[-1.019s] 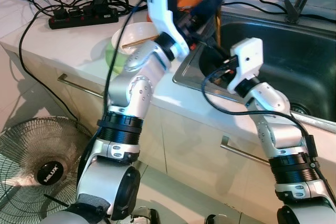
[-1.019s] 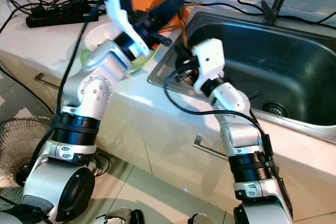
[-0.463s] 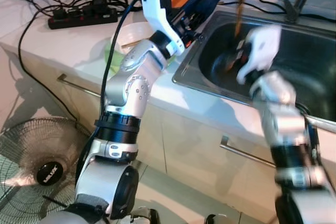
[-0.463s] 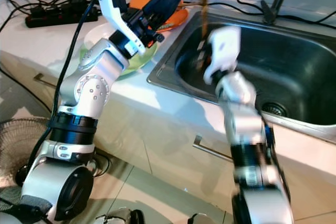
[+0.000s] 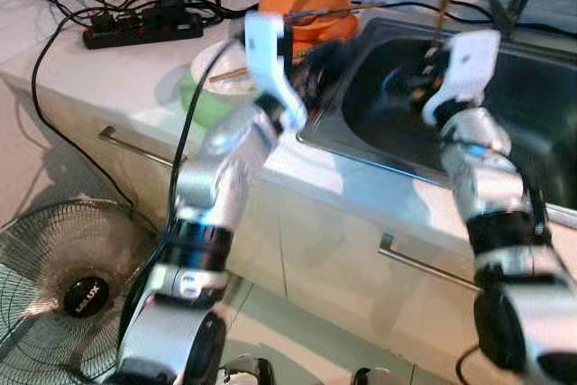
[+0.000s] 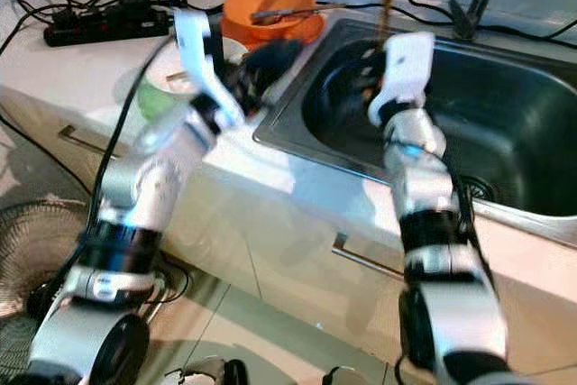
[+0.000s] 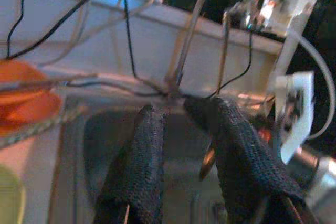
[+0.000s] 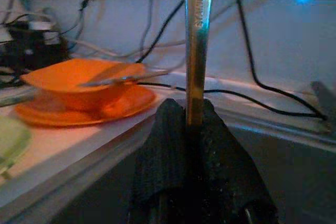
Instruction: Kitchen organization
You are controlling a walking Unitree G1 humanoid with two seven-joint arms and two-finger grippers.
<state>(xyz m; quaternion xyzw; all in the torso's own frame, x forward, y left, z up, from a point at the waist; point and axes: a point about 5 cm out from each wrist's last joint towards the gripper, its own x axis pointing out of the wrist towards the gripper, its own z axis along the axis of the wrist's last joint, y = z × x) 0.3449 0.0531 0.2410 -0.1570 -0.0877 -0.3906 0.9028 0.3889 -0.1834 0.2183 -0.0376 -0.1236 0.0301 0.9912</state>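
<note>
Right end effector (image 8: 193, 124): 2 fingers pressed tight on flat metal utensil handle (image 8: 198, 40), held upright over sink (image 6: 505, 114). Handle golden-brown, thin, long (type of utensil cannot tell). Left end effector (image 7: 181, 116): fingers parted narrow, holding nothing, at sink left rim. White counter (image 5: 117, 74) carries orange bowl (image 6: 270, 8), green plate (image 5: 203, 96), black power strip (image 5: 140, 29), cables. Fan (image 5: 63, 286) on floor.

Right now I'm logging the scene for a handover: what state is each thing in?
Right hand: shut on utensil, raised over the sink.
Utensil: held upright.
Left hand: open, holding nothing.
Orange bowl: upright on the counter, a utensil lying across it.
</note>
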